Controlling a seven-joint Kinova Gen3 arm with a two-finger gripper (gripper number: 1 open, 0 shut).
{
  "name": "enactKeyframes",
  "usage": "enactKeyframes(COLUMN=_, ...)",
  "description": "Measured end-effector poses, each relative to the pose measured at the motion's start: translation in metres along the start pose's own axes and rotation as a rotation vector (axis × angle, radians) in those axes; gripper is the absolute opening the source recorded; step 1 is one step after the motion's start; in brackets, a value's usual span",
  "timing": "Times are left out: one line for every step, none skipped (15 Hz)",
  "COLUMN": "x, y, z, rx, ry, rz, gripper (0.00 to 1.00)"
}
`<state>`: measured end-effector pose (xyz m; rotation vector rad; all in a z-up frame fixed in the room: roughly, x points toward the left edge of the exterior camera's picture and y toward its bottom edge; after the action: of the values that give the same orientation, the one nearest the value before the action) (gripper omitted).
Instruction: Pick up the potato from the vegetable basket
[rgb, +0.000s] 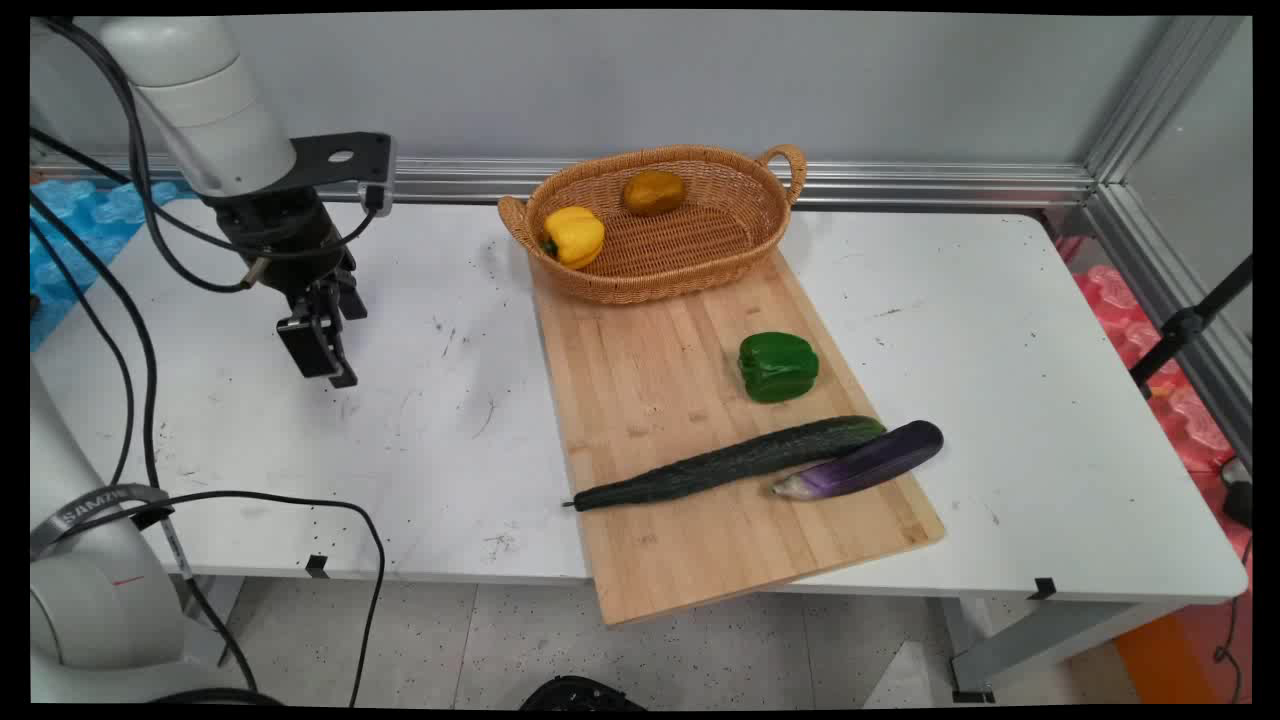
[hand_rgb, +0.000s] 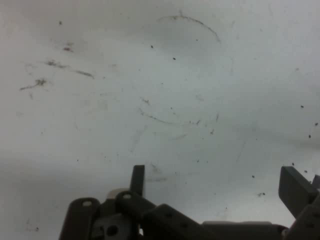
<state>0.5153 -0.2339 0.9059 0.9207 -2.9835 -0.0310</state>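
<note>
Claw: the claw (rgb: 325, 362) hangs over the left part of the table (rgb: 1050, 400), pointing down, nothing in its grip, well above the bare scuffed surface.
Claw state: spread wide and empty; in the hand view one fingertip (hand_rgb: 138, 179) stands left of centre and the other sits far off at the right edge, with only scratched white table (hand_rgb: 165, 85) between them.
Nearest thing: nothing close by! The cutting board (rgb: 650, 380) lies well apart to the claw's right in the main view, running from the table's middle out past the near edge.
Basket: a wicker basket (rgb: 690, 255) sits on the far end of the board, well apart from the claw, up and to its right.
In the basket: a yellow pepper (rgb: 574, 235) at its left side, a potato (rgb: 654, 192) toward the back.
Green pepper: a green pepper (rgb: 778, 366) rests on the board's right half, in front of the basket.
Cucumber: a long dark cucumber (rgb: 730, 463) lies slantwise across the board, its thin tip reaching the board's left edge.
Eggplant: a purple eggplant (rgb: 865, 461) lies just beside the cucumber's thick end, at the board's right edge.
Cables: black cables (rgb: 130, 300) hang down from the arm at the left.
</note>
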Motion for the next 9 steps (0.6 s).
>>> enactKeyframes(x=0.001, y=-0.001, z=0.000, rx=0.004, ry=0.006, rz=-0.008, gripper=1.00)
enactKeyframes(x=0.004, y=-0.004, z=-0.001, rx=0.011, ry=0.016, rz=-0.016, gripper=1.00)
enactKeyframes(x=0.009, y=-0.008, z=-0.002, rx=0.023, ry=0.032, rz=-0.021, gripper=1.00)
enactKeyframes(x=0.015, y=-0.013, z=-0.003, rx=0.035, ry=0.048, rz=-0.024, gripper=1.00)
enactKeyframes(x=0.021, y=-0.016, z=-0.003, rx=0.043, ry=0.062, rz=-0.025, gripper=1.00)
enactKeyframes(x=0.030, y=-0.022, z=-0.005, rx=0.056, ry=0.084, rz=-0.025, gripper=1.00)
enactKeyframes(x=0.043, y=-0.029, z=-0.007, rx=0.072, ry=0.112, rz=-0.023, gripper=1.00)
enactKeyframes(x=0.058, y=-0.037, z=-0.010, rx=0.091, ry=0.143, rz=-0.019, gripper=1.00)
enactKeyframes(x=0.070, y=-0.044, z=-0.014, rx=0.106, ry=0.169, rz=-0.017, gripper=1.00)
